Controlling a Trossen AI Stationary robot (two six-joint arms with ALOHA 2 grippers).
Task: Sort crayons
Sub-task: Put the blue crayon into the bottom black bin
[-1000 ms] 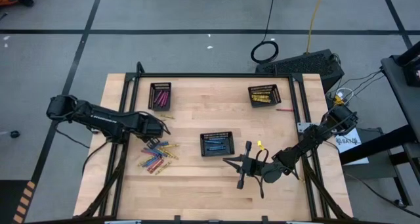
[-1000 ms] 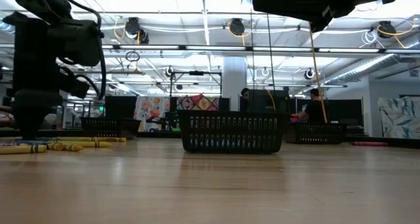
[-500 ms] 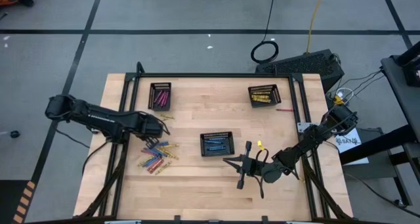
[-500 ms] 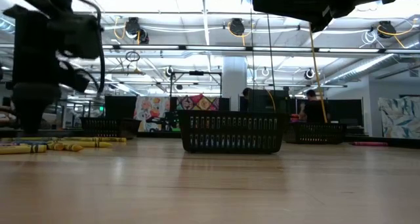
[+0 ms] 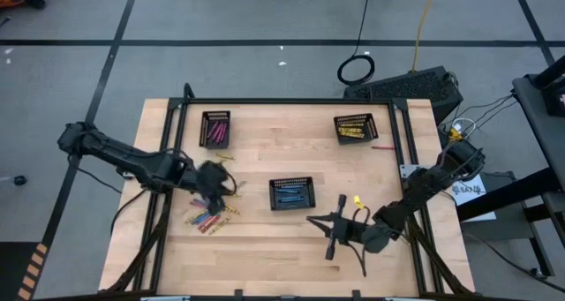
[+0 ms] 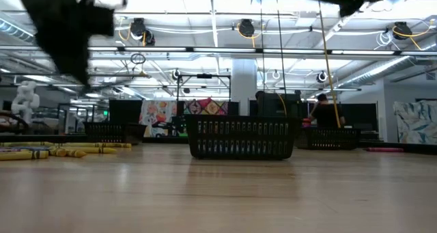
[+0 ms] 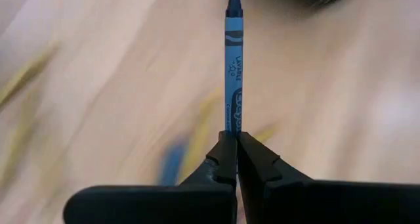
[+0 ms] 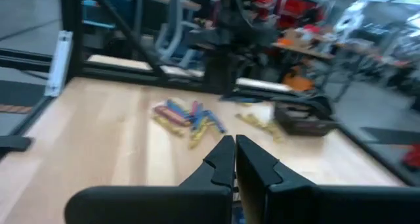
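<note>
Your left gripper (image 7: pixel 236 137) is clamped on a blue crayon (image 7: pixel 234 73), which sticks straight out past the fingertips. It sits above the loose crayon pile (image 5: pixel 212 213) at the table's (image 5: pixel 256 248) left side, beside the middle tray (image 5: pixel 290 193). Your right gripper (image 8: pixel 234 145) is closed, holding nothing, at the front right of the table.

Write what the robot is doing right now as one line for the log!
left gripper: shut on blue crayon, lifted over loose pile | right gripper: shut, empty, waiting near table's front | blue tray: mid-table
</note>
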